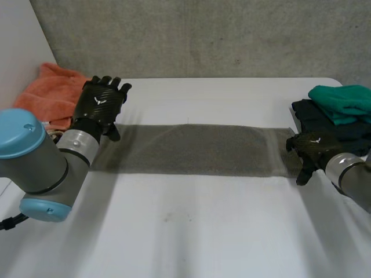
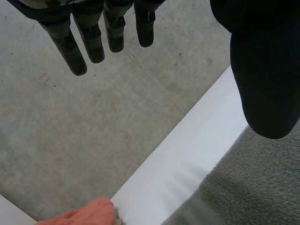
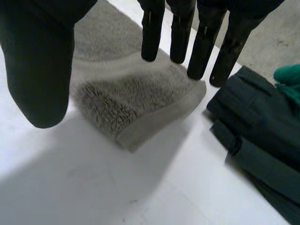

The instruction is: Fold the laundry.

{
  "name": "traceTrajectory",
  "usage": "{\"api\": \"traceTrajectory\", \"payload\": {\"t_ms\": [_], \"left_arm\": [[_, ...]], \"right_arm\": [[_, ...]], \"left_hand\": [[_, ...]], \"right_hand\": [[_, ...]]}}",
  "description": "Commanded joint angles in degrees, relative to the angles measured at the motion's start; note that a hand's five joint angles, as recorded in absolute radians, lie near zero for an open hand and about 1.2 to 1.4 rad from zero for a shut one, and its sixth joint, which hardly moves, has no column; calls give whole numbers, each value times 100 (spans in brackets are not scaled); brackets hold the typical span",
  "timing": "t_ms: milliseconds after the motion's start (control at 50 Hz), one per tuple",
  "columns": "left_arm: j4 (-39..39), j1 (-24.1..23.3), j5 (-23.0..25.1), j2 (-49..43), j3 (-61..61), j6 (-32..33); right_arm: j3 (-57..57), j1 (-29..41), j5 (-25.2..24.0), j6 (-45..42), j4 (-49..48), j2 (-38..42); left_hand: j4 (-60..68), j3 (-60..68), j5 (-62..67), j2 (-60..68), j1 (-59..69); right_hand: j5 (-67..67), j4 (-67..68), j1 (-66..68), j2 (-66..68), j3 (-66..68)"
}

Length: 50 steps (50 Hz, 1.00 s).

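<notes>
Head view: we see the towel (image 1: 197, 149) stretched across the table (image 1: 191, 231) between left hand (image 1: 101, 103) and right hand (image 1: 310, 152) (one at each end); left wrist view, fingers (image 2: 75, 54) straight, empty, thumb above the towel; right wrist view, fingers (image 3: 152, 35) straight, holding nothing, above its end.

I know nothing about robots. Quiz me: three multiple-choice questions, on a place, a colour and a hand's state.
1. The orange towel lies: A) beside the left hand B) on the teal cloth C) between the hands
2. The long towel is: A) teal B) grey C) orange
3. The right hand is: A) clenched on the towel B) open C) holding a cup
1 A, it sits by the left hand; 2 B, grey pile; 3 B, straight fingers over the towel's end.
</notes>
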Motion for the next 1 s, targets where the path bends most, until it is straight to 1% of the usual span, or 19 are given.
{"api": "traceTrajectory", "payload": {"t_ms": [20, 40, 60, 160, 240, 320, 400, 460, 500, 540, 700, 720, 780, 820, 860, 880, 920, 940, 1000], "left_arm": [[-5, 6, -22, -88, 7, -23], [-13, 6, -22, -88, 7, -23], [-13, 6, -22, -88, -2, -23], [-13, 32, -13, -44, -72, -23], [-31, 50, -22, 35, -116, -23], [-40, 85, -13, 193, -204, -23], [-49, 172, -13, 378, -301, -23], [-49, 243, -5, 518, -380, -31], [-49, 287, -13, 606, -389, -49], [-57, 331, -13, 650, -389, -49], [-57, 542, -22, 905, -424, -67], [-57, 594, -22, 958, -433, -67], [-66, 691, -22, 1019, -442, -128], [-75, 761, -22, 1064, -459, -251], [-66, 814, -22, 1081, -485, -365], [-75, 866, -22, 1107, -512, -461], [-75, 911, -22, 1125, -521, -541], [-75, 928, -22, 1125, -538, -576], [-75, 937, -13, 1125, -600, -620]], "right_arm": [[-288, 41, 83, -249, -678, 767], [-323, 41, 92, -302, -705, 820], [-359, 41, 109, -346, -714, 856], [-316, -3, 276, -627, -626, 725], [27, -73, 347, -864, -626, 382], [518, -669, 373, -1574, -617, -232], [652, -1188, 417, -2400, -626, -444], [591, -1374, 417, -2745, -652, -471], [485, -1296, 461, -2913, -644, -541], [362, -1094, 505, -2878, -644, -646], [-595, 539, 558, -2324, -679, -770], [-831, 994, 523, -2280, -705, -700], [-1210, 1699, 444, -2315, -819, -385], [-1685, 2420, 330, -2315, -1099, 99], [-2001, 2842, 163, -2315, -1354, 441], [-2246, 3157, -55, -2324, -1608, 765], [-2485, 3414, -355, -2324, -1794, 1101], [-2686, 3581, -713, -2306, -1943, 1441], [-2969, 3810, -1234, -2298, -2067, 2023]], "left_hand": [[-164, -222, -284, -176, -105], [-164, -222, -284, -176, -105], [-164, -222, -284, -176, -105], [-164, -222, -284, -176, -105], [-164, -222, -284, -176, -105], [-164, -222, -284, -176, -105], [-164, -222, -284, -176, -105], [-164, -222, -284, -176, -105], [-164, -222, -284, -176, -105], [-164, -222, -284, -176, -105], [-164, -222, -284, -176, -105], [-164, -222, -284, -176, -105], [-164, -222, -284, -176, -105], [-164, -222, -284, -176, -105], [-164, -222, -284, -176, -105], [-164, -222, -284, -176, -105], [-164, -222, -284, -176, -105], [-164, -222, -284, -176, -105], [-164, -222, -284, -176, -105]], "right_hand": [[3846, 3838, 4125, 3928, 3822], [5345, 5337, 5624, 5427, 5321], [5887, 5879, 6166, 5969, 5863], [5893, 5885, 6171, 5975, 5868], [5893, 5885, 6171, 5975, 5868], [5893, 5885, 6171, 5975, 5868], [5893, 5885, 6171, 5975, 5868], [5893, 5885, 6171, 5975, 5868], [5893, 5885, 6171, 5975, 5868], [5893, 5885, 6171, 5975, 5868], [5893, 5885, 6171, 5975, 5868], [5893, 5885, 6171, 5975, 5868], [5893, 5885, 6171, 5975, 5868], [5893, 5885, 6171, 5975, 5868], [5893, 5885, 6171, 5975, 5868], [5893, 5885, 6171, 5975, 5868], [5893, 5885, 6171, 5975, 5868], [5893, 5885, 6171, 5975, 5868], [5893, 5885, 6171, 5975, 5868]]}}
